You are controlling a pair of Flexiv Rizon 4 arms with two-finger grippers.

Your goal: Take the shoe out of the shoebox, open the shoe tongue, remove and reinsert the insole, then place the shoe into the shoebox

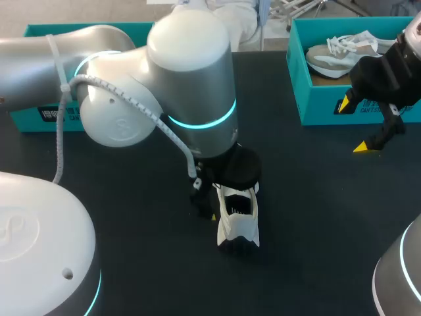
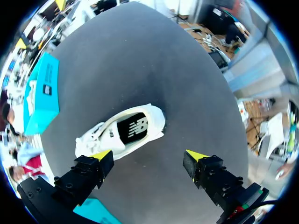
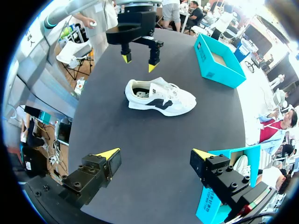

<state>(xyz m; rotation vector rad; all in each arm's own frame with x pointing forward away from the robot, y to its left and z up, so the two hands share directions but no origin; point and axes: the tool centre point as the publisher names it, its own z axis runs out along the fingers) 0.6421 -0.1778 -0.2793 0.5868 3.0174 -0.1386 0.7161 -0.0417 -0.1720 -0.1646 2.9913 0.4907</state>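
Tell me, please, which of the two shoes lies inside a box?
The far shoe, in the teal box beside the right tool; the near shoe stands on the table.

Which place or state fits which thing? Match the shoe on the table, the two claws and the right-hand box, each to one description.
Things:
1. shoe
2. left claw
3. right claw
4. box

Descriptions:
A. open, by the box's front
B. holds a second shoe
C. on its sole, in the middle of the table
D. open, over the shoe

Pairs: 1-C, 2-D, 3-A, 4-B
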